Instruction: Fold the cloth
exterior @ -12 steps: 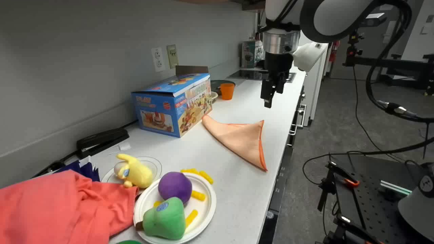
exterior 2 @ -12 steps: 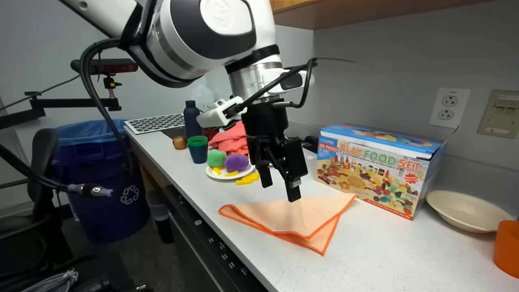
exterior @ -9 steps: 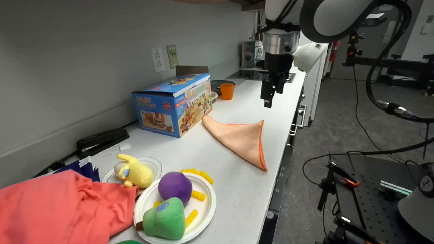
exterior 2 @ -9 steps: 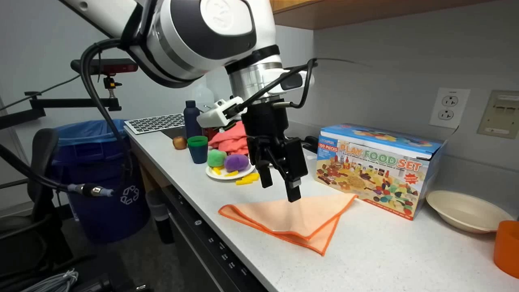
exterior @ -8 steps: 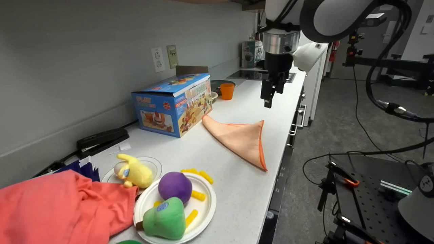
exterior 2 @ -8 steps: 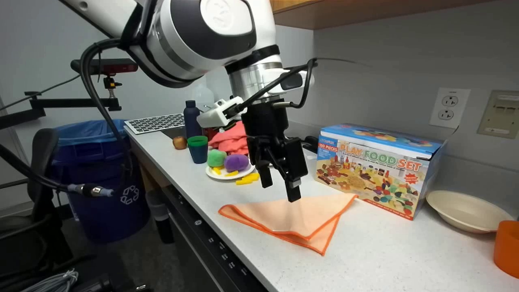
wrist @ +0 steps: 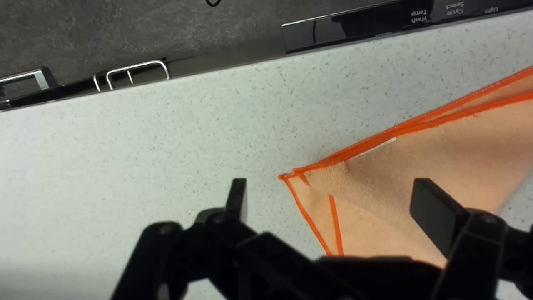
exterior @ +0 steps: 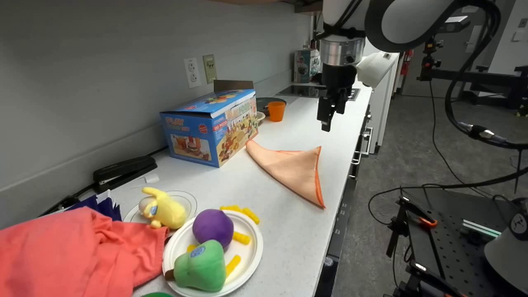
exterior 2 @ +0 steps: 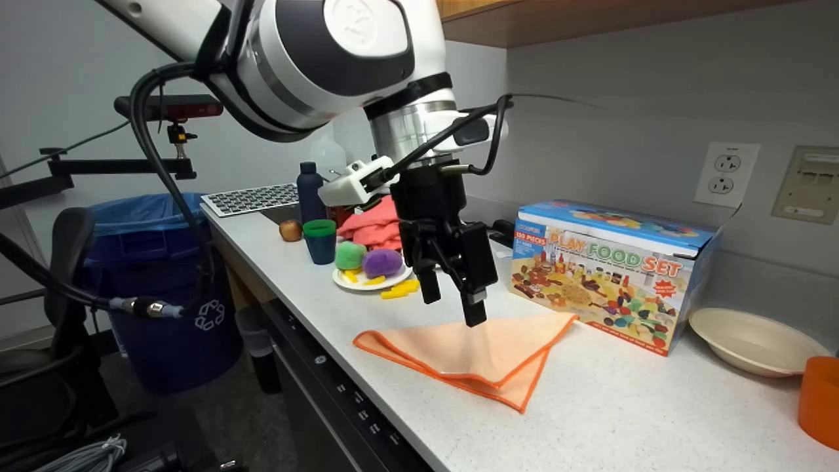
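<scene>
A peach cloth (exterior: 291,167) with orange edging lies on the white counter, folded over on itself into a rough triangle. In an exterior view (exterior 2: 518,344) the two layers' corners lie a little apart, with the lower layer sticking out. My gripper (exterior 2: 452,307) is open and empty, held above the cloth and touching nothing. In the wrist view the cloth (wrist: 383,179) shows between and beyond the fingers of the gripper (wrist: 331,200). One finger is over the bare counter and the other over the cloth. The gripper's body hides part of the cloth.
A play food box (exterior 2: 596,275) stands close to the cloth's far corner by the wall. A plate with plush toys (exterior: 247,264), a coral cloth (exterior: 82,251), a beige bowl (exterior 2: 754,341) and an orange cup (exterior: 276,111) are on the counter (wrist: 166,146). The counter's front edge runs beside the cloth.
</scene>
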Controlling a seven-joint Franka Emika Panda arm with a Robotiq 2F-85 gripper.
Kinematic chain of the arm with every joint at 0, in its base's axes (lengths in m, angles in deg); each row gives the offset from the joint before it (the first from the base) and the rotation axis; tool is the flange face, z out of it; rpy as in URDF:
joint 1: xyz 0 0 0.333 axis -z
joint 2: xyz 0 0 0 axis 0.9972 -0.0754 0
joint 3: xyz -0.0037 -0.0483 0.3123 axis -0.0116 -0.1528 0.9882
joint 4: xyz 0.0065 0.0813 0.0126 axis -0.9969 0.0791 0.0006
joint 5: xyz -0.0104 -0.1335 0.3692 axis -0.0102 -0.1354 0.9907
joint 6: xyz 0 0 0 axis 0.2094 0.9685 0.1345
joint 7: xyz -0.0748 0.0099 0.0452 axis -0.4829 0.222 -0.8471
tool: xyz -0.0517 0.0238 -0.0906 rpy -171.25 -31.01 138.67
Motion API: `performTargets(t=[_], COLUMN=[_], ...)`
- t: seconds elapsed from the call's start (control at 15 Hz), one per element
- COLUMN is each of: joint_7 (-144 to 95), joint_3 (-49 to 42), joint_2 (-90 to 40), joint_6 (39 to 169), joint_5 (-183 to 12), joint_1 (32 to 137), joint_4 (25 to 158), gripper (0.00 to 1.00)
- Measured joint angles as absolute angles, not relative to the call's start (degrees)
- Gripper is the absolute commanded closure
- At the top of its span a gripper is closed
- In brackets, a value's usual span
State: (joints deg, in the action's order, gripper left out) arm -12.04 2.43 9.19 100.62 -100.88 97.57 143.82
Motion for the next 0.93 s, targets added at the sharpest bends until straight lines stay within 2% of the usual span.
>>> performTargets(t=[0.4, 0.93], joint_7=[-13.0, -20.3], joint_3=[1.8, 2.2], joint_2=[8.0, -1.5], joint_6=[102.0, 104.8], joint_5=[-97.9, -88.2], joint_1=[96.1, 88.3], joint_4=[143.7, 140.5], gripper=[0.00, 0.00])
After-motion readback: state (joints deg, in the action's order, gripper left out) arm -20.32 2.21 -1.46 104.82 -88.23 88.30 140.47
